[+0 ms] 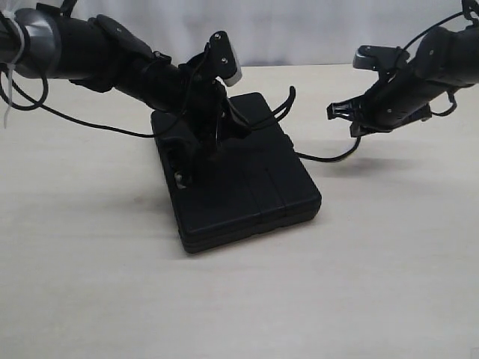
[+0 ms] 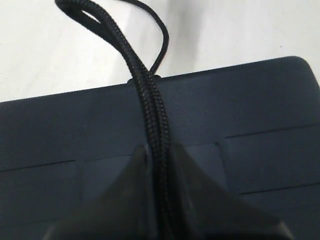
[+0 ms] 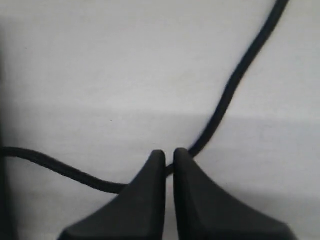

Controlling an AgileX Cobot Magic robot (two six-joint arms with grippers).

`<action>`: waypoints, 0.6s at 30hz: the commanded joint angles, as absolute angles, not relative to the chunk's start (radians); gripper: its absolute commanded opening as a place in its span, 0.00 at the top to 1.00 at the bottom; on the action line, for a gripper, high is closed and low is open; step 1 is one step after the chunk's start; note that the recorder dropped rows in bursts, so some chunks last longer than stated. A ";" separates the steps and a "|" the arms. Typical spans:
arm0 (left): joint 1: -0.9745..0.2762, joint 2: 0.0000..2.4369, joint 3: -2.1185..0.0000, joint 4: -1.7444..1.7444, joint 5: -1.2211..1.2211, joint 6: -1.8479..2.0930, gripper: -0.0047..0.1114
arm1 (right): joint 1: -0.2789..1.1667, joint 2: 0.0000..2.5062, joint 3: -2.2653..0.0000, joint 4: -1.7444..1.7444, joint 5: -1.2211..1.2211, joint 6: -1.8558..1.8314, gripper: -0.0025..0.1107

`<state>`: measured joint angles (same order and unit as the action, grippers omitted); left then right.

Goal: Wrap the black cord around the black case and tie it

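black case: flat on the desk, long axis running far to near, near end skewed right, handle-cutout edge facing left.
left hand: clamped on the doubled black cord, right over the case lid.
right hand: off to the case's right, fingers almost together; cord crosses their tips, grip unclear.
hidden: left arm covers the case's far-left part.

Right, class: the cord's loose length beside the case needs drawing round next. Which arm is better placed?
Right, probably. The right end effector hangs beside the black case, right at the loose black cord. The left end effector is clamped on the doubled cord atop the case, pinning it.
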<state>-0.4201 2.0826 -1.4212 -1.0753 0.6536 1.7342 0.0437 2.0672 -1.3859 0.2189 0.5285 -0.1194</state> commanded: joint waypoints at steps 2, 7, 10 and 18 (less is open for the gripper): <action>-0.424 2.077 -1.420 -1.087 0.649 1.723 0.96 | -0.008 2.076 -1.380 0.227 0.556 -0.019 0.66; -0.424 2.077 -1.420 -1.087 0.649 1.723 0.96 | -0.009 2.142 -1.420 0.227 0.554 0.049 0.61; -0.424 2.077 -1.420 -1.087 0.648 1.719 0.96 | -0.009 2.229 -1.523 0.232 0.621 0.051 0.61; -0.424 2.077 -1.420 -1.087 0.638 1.719 0.96 | 0.007 2.343 -1.624 0.225 0.744 -0.078 0.93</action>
